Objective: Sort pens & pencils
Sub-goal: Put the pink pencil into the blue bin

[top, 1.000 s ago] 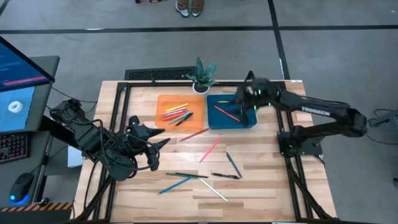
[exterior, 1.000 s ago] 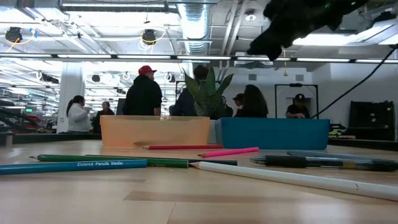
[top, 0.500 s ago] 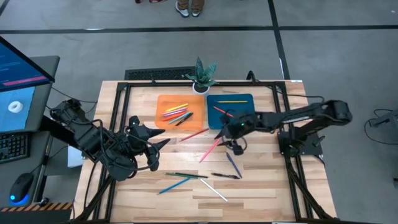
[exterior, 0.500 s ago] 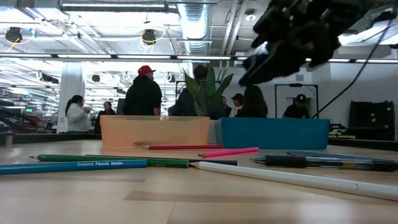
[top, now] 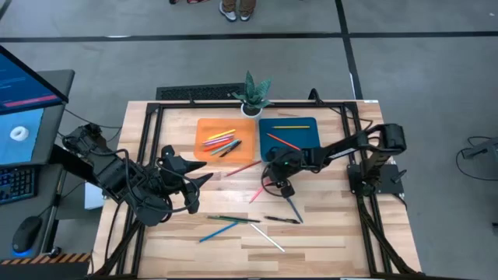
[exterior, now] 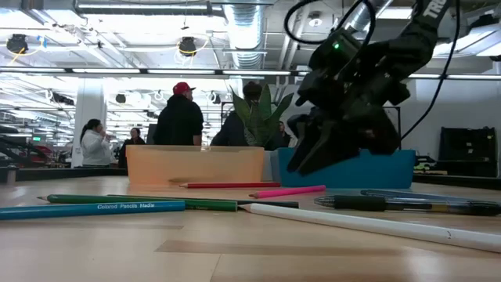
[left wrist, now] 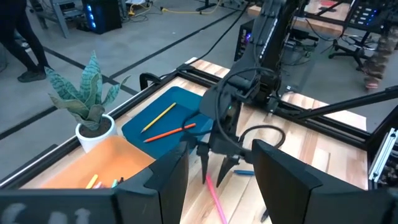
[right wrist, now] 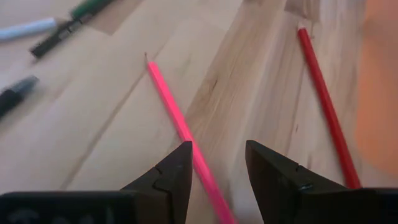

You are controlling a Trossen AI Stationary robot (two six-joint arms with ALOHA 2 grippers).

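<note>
Loose pens and pencils lie flat on the wooden table: a pink pencil [top: 261, 189], a red one [top: 243, 168], a blue pen [top: 292, 206], a black pen [top: 282, 220], and green, blue and white pencils nearer the front. My right gripper [top: 272, 183] is open and slants down just above the pink pencil [right wrist: 180, 124], one finger on either side of it, touching nothing. My left gripper [top: 198, 180] waits open and empty, raised above the table's left part. The orange tray [top: 204, 128] holds several pencils; the blue tray [top: 307, 148] holds a yellow and a red stick.
A small potted plant [top: 253, 93] stands at the far edge between the two trays. The red pencil [right wrist: 323, 106] lies close beside my right gripper. Bare wood shows at the table's near right. People stand in the room beyond the table.
My right gripper has left the space over the blue tray, come down toward the near left, and rolled as it went. It now hangs low over the pink pencil. The pencils lie where they were.
</note>
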